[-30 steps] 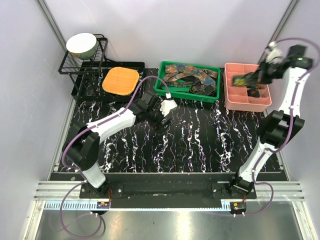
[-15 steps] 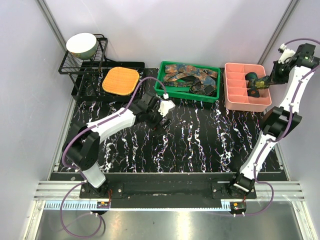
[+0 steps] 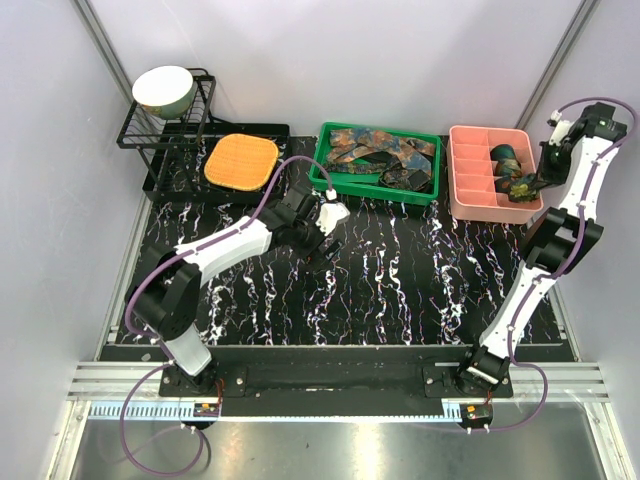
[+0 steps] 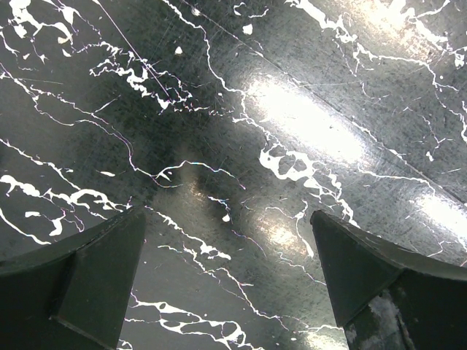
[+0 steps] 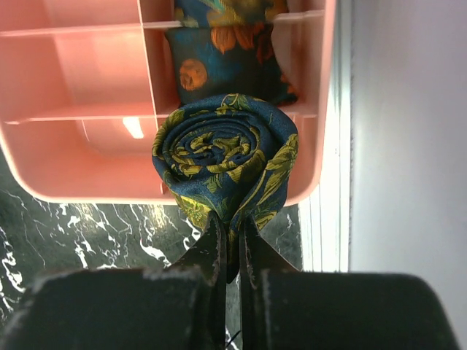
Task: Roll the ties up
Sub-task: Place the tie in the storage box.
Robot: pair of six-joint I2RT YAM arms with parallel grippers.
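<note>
At centre left of the top view, the left gripper (image 3: 327, 228) hangs low over the black marbled table (image 3: 400, 290), jaws spread wide with only the table surface between them. To its upper right, loose ties (image 3: 385, 148) lie heaped in the green bin (image 3: 318, 176). At upper right, the right gripper (image 5: 228, 244) is clamped on the lower edge of a rolled tie (image 5: 226, 157), a tight navy coil with gold paisley, at the near right corner of the pink tray (image 5: 80, 164). A second coil (image 5: 219, 65) sits in the compartment just behind it.
</note>
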